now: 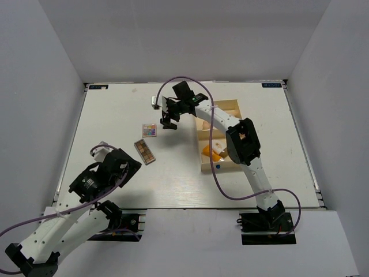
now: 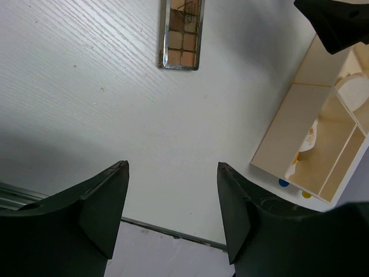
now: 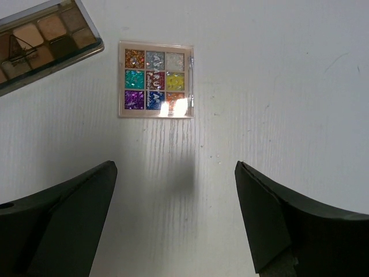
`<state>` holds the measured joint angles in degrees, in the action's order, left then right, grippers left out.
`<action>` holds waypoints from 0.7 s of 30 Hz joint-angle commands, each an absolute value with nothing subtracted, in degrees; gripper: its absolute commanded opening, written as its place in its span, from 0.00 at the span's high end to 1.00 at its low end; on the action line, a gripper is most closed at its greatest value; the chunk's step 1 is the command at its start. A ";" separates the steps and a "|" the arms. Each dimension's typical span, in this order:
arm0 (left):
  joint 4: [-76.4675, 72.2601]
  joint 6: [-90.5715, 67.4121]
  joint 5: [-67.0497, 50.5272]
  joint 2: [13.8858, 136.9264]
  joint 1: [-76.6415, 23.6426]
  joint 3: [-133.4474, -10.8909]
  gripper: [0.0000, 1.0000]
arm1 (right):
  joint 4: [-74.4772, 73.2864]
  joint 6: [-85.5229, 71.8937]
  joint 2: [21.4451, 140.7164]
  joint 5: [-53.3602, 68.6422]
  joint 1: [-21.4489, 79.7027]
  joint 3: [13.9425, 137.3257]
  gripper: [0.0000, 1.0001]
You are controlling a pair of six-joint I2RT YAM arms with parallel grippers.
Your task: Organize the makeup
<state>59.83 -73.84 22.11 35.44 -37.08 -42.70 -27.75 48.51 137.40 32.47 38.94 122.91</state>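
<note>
A small square colourful palette [image 1: 150, 130] [image 3: 155, 79] lies flat on the white table. A long brown palette [image 1: 145, 151] [image 3: 43, 40] [image 2: 181, 34] lies just near-left of it. My right gripper [image 1: 169, 122] [image 3: 175, 165] hangs open above bare table just right of the square palette, holding nothing. Well above the table's near-left part, my left gripper [image 1: 128, 163] [image 2: 172, 164] is open and empty, with the brown palette ahead of it. An orange tube [image 1: 211, 152] [image 2: 307, 144] lies in the cream box [image 1: 203, 164] [image 2: 288, 130], which the right arm partly hides.
The cream three-compartment box stands right of centre under the right arm's forearm [image 1: 242, 141]. The table's near edge [image 2: 167, 229] runs just below the left fingers. White walls enclose the table on three sides.
</note>
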 commanded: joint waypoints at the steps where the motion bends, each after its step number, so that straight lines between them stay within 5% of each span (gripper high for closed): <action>1: 58.10 -74.71 23.47 36.65 -36.83 -41.40 0.27 | -22.50 44.75 137.73 31.91 40.16 124.37 0.11; 3: 54.50 -74.27 23.03 39.10 -36.83 -40.08 0.27 | -20.22 42.03 135.01 29.64 40.95 120.69 0.12; 5: 52.05 -73.48 23.03 44.35 -36.83 -40.25 0.28 | -17.94 34.13 131.86 25.95 41.13 117.79 0.34; 6: 51.60 -73.04 23.29 46.73 -36.83 -40.69 0.28 | -17.67 31.49 130.97 23.40 40.70 117.34 0.57; 7: 51.07 -72.25 23.81 49.19 -36.83 -41.30 0.29 | -17.58 25.98 129.83 22.07 40.26 116.72 1.00; 16: 41.13 -60.13 22.67 75.48 -31.31 -51.41 0.34 | -13.71 15.04 109.80 18.36 34.20 103.01 1.00; 21: 40.86 -54.33 23.55 84.27 -27.25 -56.77 0.16 | -13.98 13.27 102.84 20.30 30.07 96.87 1.00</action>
<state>42.02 -59.55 21.96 82.54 -29.17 -53.49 -15.40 16.58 105.97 19.62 31.68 100.20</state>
